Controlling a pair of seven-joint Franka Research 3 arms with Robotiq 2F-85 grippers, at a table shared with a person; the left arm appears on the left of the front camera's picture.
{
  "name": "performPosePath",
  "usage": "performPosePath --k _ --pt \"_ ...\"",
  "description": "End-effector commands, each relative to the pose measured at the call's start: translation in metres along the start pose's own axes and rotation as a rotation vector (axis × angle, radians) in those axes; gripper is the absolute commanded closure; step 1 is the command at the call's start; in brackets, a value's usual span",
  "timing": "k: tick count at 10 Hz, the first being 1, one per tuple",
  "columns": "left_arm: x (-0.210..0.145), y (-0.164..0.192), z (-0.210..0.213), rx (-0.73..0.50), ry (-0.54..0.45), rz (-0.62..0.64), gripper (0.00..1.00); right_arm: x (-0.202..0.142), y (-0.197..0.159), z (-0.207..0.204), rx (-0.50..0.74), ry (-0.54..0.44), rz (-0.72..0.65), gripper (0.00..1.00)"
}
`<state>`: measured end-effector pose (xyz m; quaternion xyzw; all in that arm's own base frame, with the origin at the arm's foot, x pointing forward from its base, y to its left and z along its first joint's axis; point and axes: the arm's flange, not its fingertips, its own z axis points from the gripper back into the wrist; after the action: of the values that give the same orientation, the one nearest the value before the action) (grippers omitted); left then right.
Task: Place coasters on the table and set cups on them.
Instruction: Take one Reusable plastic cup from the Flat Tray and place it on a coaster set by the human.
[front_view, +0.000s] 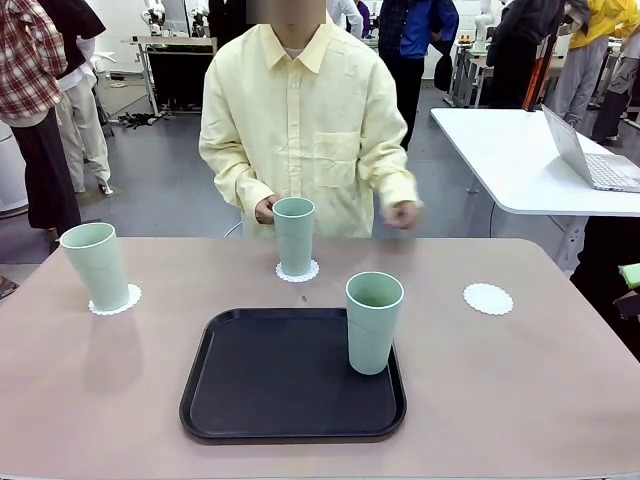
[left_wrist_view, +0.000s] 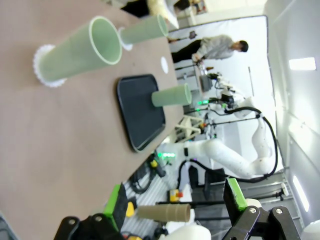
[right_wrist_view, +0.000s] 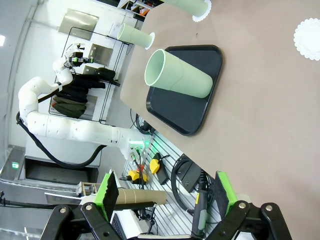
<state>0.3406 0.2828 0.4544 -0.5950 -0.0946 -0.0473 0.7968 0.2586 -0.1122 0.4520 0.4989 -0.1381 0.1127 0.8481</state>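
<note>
Two of three set. Left cup (front_view: 95, 262) upright on left coaster (front_view: 128, 300), centre cup (front_view: 294, 235) upright on centre coaster (front_view: 310, 272), lace edge peeking out round both bases. Third cup (front_view: 373, 322) upright on black tray (front_view: 260, 390), near its right rim; rest of tray bare. Bare coaster (front_view: 488, 298) flat on table (front_view: 520, 400), right of tray and apart from it, open tabletop all round it out to the right edge. Left cup close to the table's left edge, little margin there.

At far edge behind centre cup: person, one hand (front_view: 265, 210) just beside the cup's rim, partly hidden by it. Other hand (front_view: 404, 214) motion-blurred, pose unreadable.

Left gripper (left_wrist_view: 175, 200) spread wide, nothing between the pads, off the table's near edge; finger bases cut by frame bottom. Right gripper (right_wrist_view: 165, 195) likewise wide and empty, clear of the table edge.
</note>
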Motion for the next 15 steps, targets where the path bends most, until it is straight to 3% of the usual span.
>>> performPosePath --k 1,6,9,11,12,15 --pt "-0.001 -0.001 0.000 0.000 -0.011 0.000 0.00 0.003 -0.001 -0.001 0.028 -0.019 0.019 0.00" --pt "-0.001 -0.001 0.000 0.000 -0.011 0.000 0.00 0.000 0.000 0.000 0.000 0.000 0.000 0.00" --pt "-0.001 -0.001 0.000 0.000 -0.011 0.000 0.00 0.059 0.008 -0.020 -0.113 0.229 0.427 0.00" --pt "-0.001 -0.001 0.000 0.000 -0.011 0.000 0.00 0.089 0.023 -0.056 -0.102 0.431 0.667 0.00" --pt "-0.001 -0.001 0.000 0.000 -0.011 0.000 0.00 0.097 0.032 -0.079 -0.096 0.470 0.771 0.00" --pt "-0.001 -0.001 0.000 0.000 -0.011 0.000 0.00 0.114 0.046 -0.150 -0.207 0.370 0.972 0.00"
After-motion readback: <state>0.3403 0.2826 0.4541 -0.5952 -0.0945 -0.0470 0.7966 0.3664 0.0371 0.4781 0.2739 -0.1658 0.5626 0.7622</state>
